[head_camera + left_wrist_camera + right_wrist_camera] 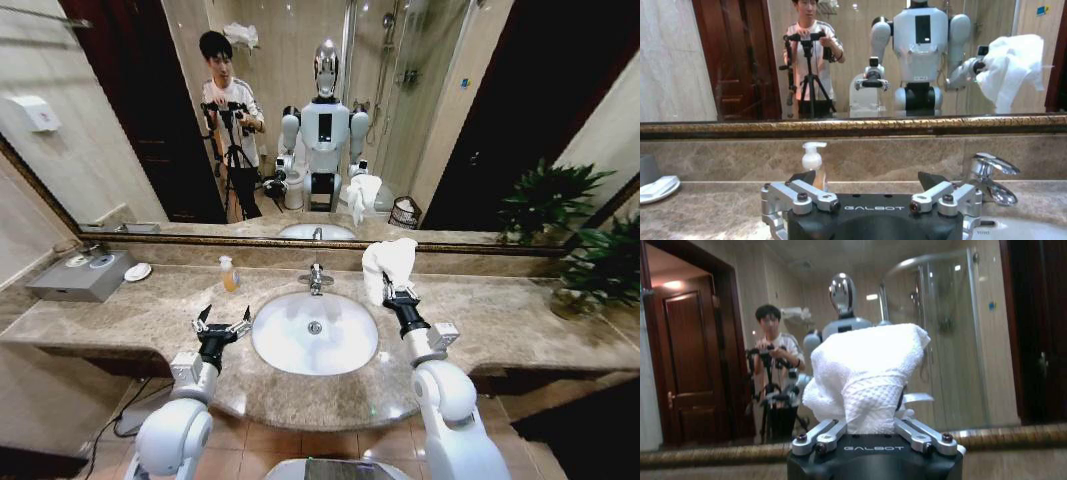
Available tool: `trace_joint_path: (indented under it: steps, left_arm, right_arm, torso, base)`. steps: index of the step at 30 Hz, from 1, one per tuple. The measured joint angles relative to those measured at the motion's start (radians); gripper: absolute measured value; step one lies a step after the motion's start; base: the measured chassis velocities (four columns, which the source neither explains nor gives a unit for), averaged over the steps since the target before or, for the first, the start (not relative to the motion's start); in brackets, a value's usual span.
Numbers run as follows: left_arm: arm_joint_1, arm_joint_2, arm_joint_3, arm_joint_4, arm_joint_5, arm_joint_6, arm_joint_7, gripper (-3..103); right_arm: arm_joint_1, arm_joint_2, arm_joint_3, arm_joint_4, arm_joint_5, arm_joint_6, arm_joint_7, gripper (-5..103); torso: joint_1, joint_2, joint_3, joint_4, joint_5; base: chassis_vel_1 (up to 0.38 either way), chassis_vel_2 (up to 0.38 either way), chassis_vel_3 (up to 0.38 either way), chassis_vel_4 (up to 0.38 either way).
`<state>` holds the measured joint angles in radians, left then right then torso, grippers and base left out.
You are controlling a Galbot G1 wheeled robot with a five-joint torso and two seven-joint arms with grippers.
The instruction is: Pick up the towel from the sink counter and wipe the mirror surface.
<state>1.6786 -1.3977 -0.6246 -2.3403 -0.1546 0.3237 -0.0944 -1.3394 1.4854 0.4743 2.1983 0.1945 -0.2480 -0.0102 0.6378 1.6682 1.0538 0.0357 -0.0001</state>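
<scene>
Pick done, wipe pending: right gripper (391,288) clamped on towel (389,264), held centre-right of frame just below mirror (450,100); needs lifting onto glass. Left gripper (222,325) spread wide, empty, lower left

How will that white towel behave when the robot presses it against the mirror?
Probably floppy: the towel droops in folds over the right pincer. Its waffle weave looks soft, so it should flatten against the mirror. It seems light, held up from one pinched end.
</scene>
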Motion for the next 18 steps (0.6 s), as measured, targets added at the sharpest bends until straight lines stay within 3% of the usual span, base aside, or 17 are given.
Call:
trace_joint_path:
  steps: [11,18]
  left_arm:
    - [0.000,0.000,0.000,0.000,0.000,0.000,0.000,100]
    - [0.000,0.000,0.000,0.000,0.000,0.000,0.000,100]
  right_arm:
    - [0.255,-0.110,-0.065,-0.034,0.122,-0.039,0.070,10]
    - [0.551,-0.171,-0.128,-0.141,0.234,-0.095,0.092,10]
  torso:
    - [-0.001,0.000,0.000,0.0002,0.0001]
    - [0.000,0.000,0.000,0.0001,0.0001]
  base:
    - [-0.014,0.004,0.006,-0.010]
    - [0.000,0.000,0.000,0.000]
